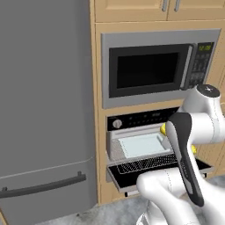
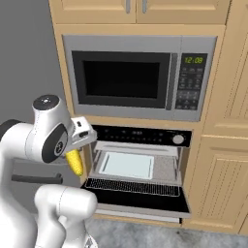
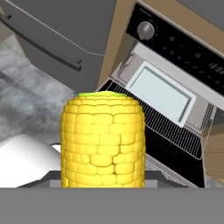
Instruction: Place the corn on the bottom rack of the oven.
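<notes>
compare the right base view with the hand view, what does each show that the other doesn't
Right base view alone: the microwave above the oven, its clock lit, and the cabinet doors to the right. Hand view alone: the corn's kernels up close. Both: the corn held in the gripper, the oven with its door dropped open, the pale tray inside, and the wire rack.

The microwave [image 2: 138, 77] sits directly above the oven [image 2: 138, 160], the fridge [image 1: 44, 105] to their left. A tray [image 2: 128, 165] lies inside on the bottom rack [image 2: 167, 169]; the corn [image 2: 74, 162] hangs near the oven's left side.
</notes>
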